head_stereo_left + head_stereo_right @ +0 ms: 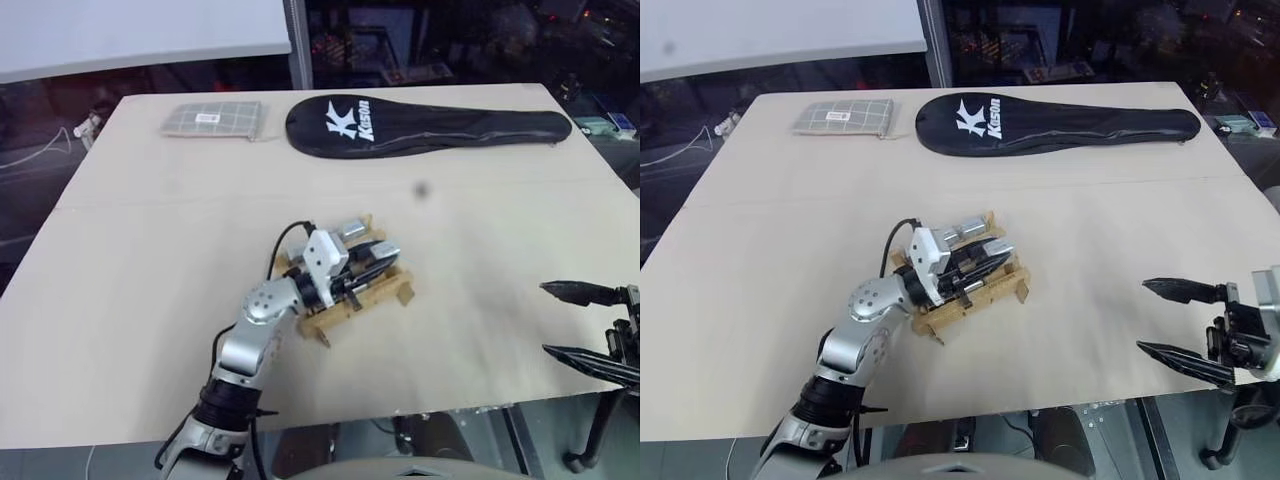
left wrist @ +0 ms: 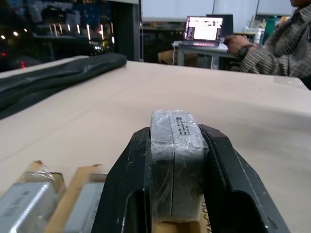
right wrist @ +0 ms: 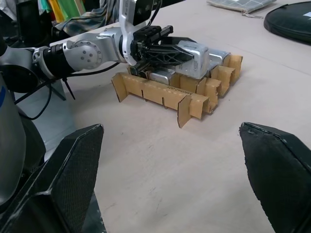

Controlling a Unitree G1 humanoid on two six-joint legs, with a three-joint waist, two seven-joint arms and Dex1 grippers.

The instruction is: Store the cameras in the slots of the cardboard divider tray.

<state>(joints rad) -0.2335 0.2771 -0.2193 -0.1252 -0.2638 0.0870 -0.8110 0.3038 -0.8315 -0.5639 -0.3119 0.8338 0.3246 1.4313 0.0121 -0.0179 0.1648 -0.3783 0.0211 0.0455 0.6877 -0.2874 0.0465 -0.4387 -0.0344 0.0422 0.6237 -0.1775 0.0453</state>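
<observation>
- Head views: the left gripper point(image 1: 375, 262) is clenched on a camera point(image 1: 384, 249) and holds it level over the cardboard divider tray point(image 1: 372, 296), at the tray's far-right part. Just beyond the fingertips a second silver camera point(image 1: 352, 228) already sits in a back slot. Well off to the gripper's right, near the table point(image 1: 150, 250) edge, the right gripper point(image 1: 1175, 320) hangs released, its two black fingers spread wide and nothing between them. Far past the left gripper, at the back of the table, lie a black racket cover point(image 1: 425, 124) and a grey checked pouch point(image 1: 212, 119).
- Left wrist view: the held camera stands upright between the two black fingers point(image 2: 126, 189), wrapped in clear film – so probably slick under the pads. It looks like a stiff metal block, dense for its size; I judge it will not give when squeezed, and could slide if gripped loosely. Taking it across its flat sides, as here, seems soundest. Below and beside the fingers, stored cameras point(image 2: 24, 204) lie between tan strips.
- Right wrist view: the tray's cardboard strips look thin and light – a downward push off-centre could bend a wall or shove the whole tray along the table. The held camera sits above the slots, apart from the open right fingers point(image 3: 73, 174) in the foreground.
</observation>
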